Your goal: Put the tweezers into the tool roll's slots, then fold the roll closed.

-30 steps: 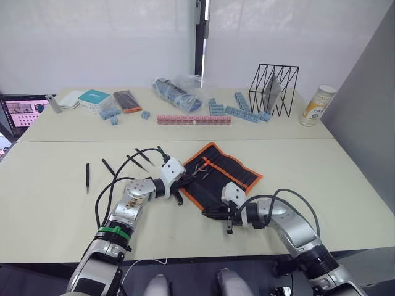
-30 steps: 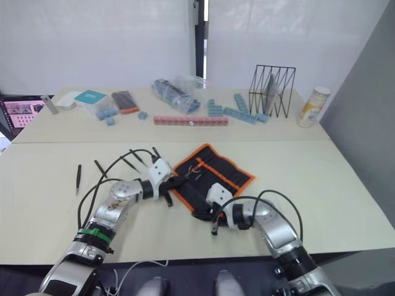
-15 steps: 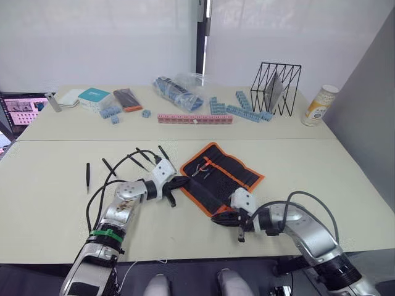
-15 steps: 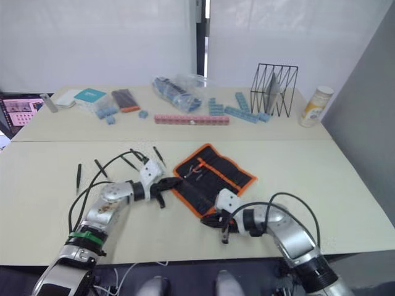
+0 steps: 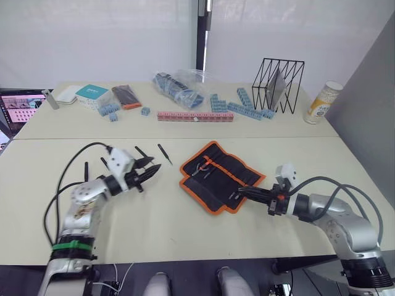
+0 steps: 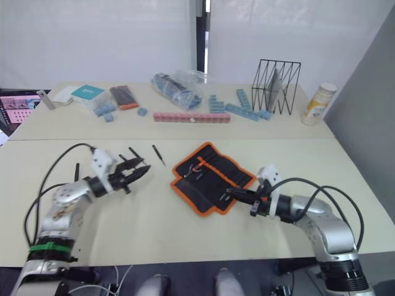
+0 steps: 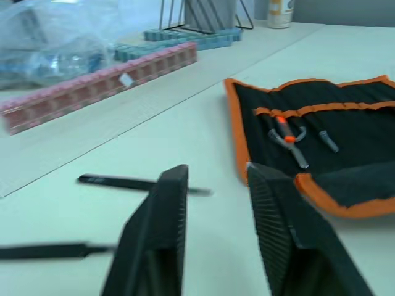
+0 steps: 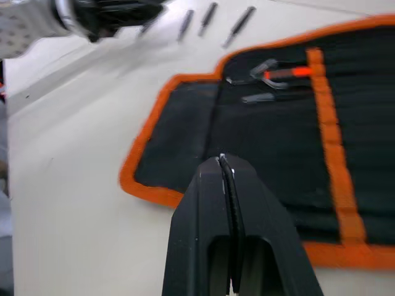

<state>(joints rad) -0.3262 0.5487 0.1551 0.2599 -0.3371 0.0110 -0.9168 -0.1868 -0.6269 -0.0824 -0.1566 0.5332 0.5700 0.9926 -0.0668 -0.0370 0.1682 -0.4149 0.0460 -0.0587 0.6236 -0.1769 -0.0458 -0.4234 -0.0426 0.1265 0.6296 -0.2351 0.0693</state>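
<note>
The tool roll (image 5: 219, 179) lies open at the table's middle, black with orange trim, and a small orange-handled tool (image 7: 285, 132) sits in its slots. Five black tweezers (image 6: 159, 155) (image 6: 133, 152) (image 6: 77, 171) lie loose on the table left of the roll. My left gripper (image 5: 150, 171) hovers open over that patch, a hand's width left of the roll, with one pair of tweezers (image 7: 123, 182) just beyond its fingertips. My right gripper (image 5: 242, 192) is shut, its tips over the roll's near right edge (image 8: 333, 250); nothing held is clearly visible.
Along the far side stand a pink block row (image 5: 195, 117), blue blocks (image 5: 244, 110), a plastic bag (image 5: 179, 89), a black wire rack (image 5: 278, 83) and a bottle (image 5: 321, 103). Boxes (image 5: 92, 95) and a dark orange-ended packet (image 5: 126, 97) sit far left.
My left gripper has drawn back leftward from the roll's left edge. My right gripper has moved right and farther, from the roll's near corner to its near right edge.
</note>
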